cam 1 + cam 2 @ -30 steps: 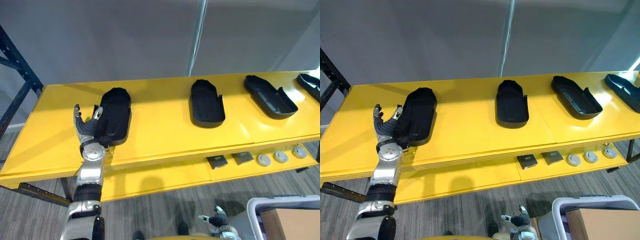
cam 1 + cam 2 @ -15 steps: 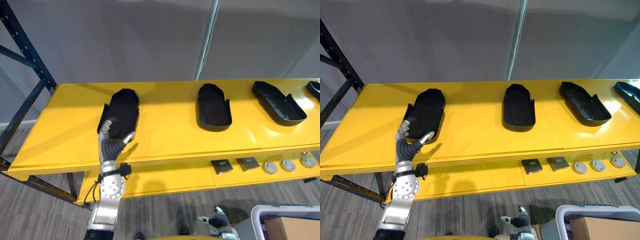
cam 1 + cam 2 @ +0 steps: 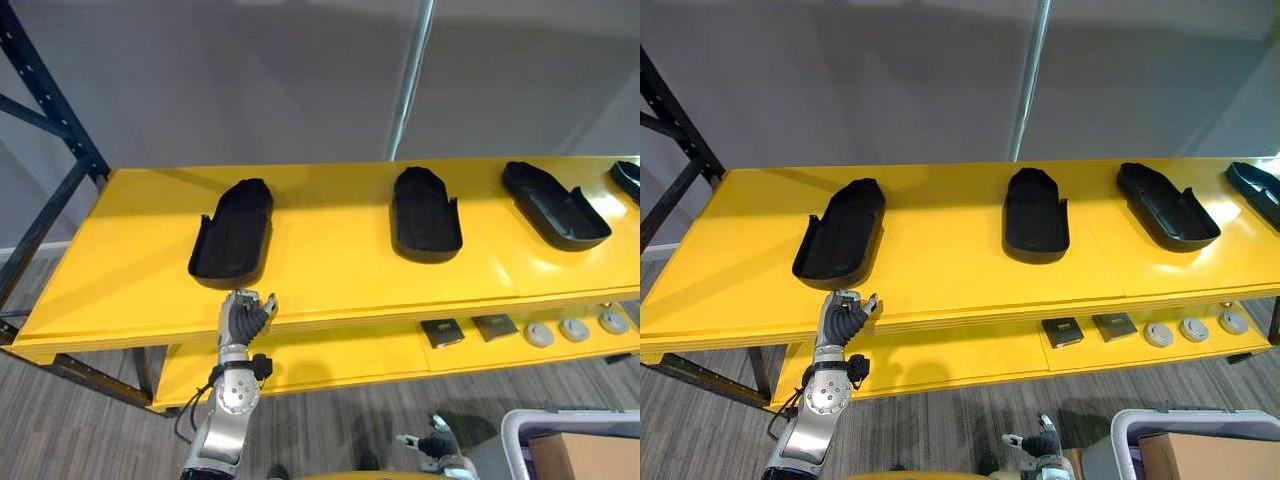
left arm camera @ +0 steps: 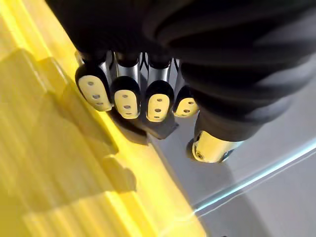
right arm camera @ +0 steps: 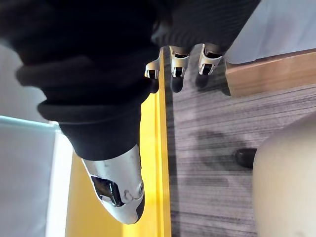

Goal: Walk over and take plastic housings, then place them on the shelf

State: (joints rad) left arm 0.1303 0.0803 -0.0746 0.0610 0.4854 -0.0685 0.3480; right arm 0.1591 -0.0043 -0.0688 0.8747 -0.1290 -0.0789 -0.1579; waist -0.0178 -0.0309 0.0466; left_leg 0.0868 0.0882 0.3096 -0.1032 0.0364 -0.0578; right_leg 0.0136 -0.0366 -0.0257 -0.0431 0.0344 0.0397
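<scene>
Up on the yellow shelf [image 3: 330, 270] the leftmost housing [image 3: 232, 235] lies free. Just below it, at the shelf's front edge, the left hand [image 3: 245, 312] points upward, fingers curled on nothing. The right hand [image 3: 435, 442] hangs low, state unclear.

Head stereo pair looks steeply down from mid-range, and both eyes share the yellow shelf [image 3: 330, 270]. Wrist cameras sit very close: one looks past left hand [image 4: 128, 96] onto shelf edge, the other past right hand [image 5: 177, 61] onto floor [image 5: 207, 128].

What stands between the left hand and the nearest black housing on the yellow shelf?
Nothing visible. The left hand is at the shelf front edge; only bare yellow surface separates it from the leftmost housing.
</scene>
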